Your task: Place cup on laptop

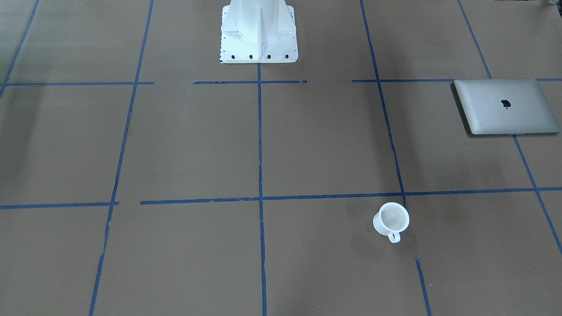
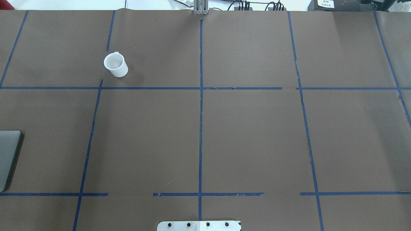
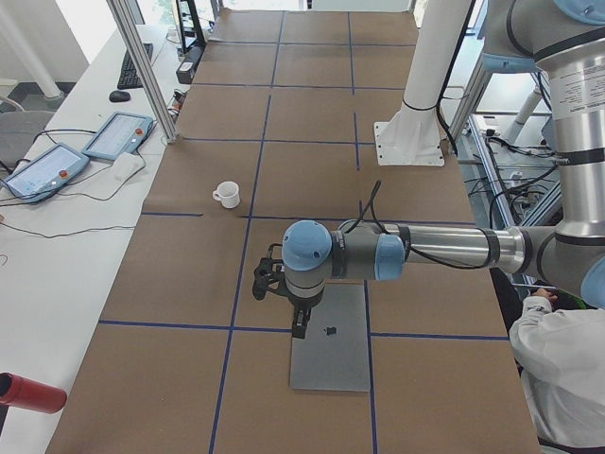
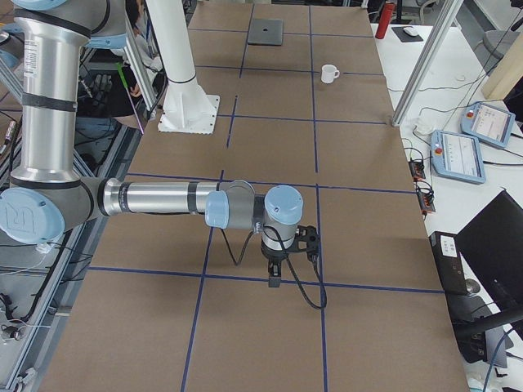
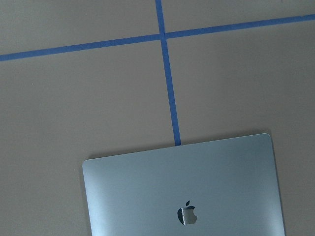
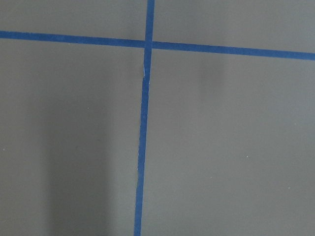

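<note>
Though cropped overhead, laptop [image 2: 8, 158] looks closed.

I run a left arm [image 3: 444, 248] and a right arm [image 4: 155, 198], both silver tubes with light-blue joint caps [image 3: 307, 246]. A black cable [image 4: 306, 296] hangs off the right wrist. The white pedestal [image 1: 258, 30] shows black bolts [image 1: 250, 56].

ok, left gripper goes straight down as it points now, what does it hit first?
Probably the laptop lid near its edge: the left gripper hangs pointing down over that edge. Depth is unclear, so it could meet the bare table just beside it.
</note>
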